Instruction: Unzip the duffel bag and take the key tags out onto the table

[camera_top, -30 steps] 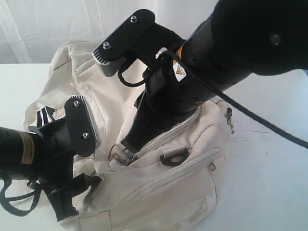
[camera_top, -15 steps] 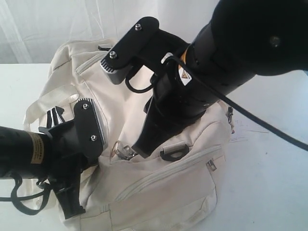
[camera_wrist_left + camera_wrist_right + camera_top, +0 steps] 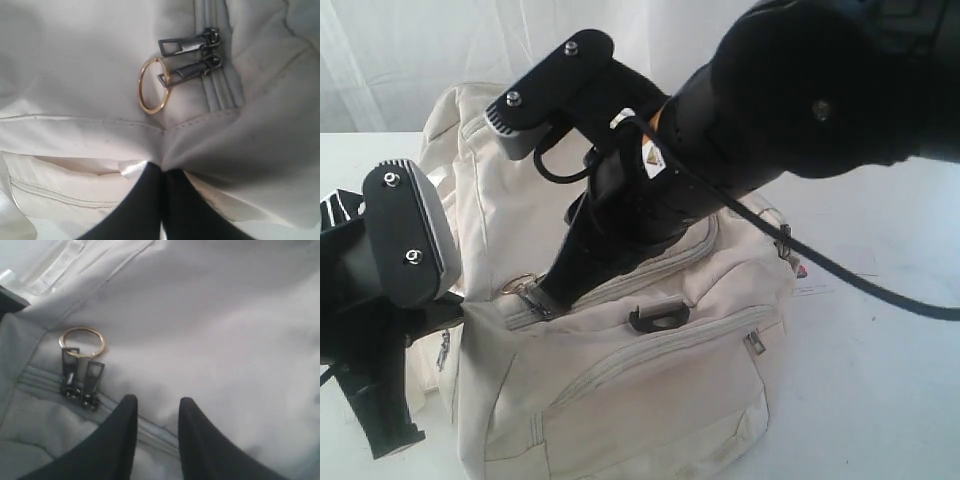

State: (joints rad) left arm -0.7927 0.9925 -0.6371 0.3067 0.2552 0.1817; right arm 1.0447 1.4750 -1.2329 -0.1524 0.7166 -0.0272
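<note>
Jaws of the black left gripper [image 3: 161, 169], nearest at the lower left, are clamped on a fold of the large cream-white fabric duffel bag [image 3: 650, 400]. Just beyond, two dark metal zipper pulls [image 3: 186, 60] with a thin gold ring [image 3: 152, 86] lie together on the closed top zipper. The black right gripper [image 3: 156, 410] points down just beside them, jaws partly apart, holding nothing. The bag rests on the wide plain white table [image 3: 880, 380].

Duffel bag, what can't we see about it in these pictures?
The key tags: in no view; the closed duffel bag hides its inside.
Bag's back: exterior view, blocked by the right arm.
Bag's bottom: exterior view, cut off by the lower edge.
</note>
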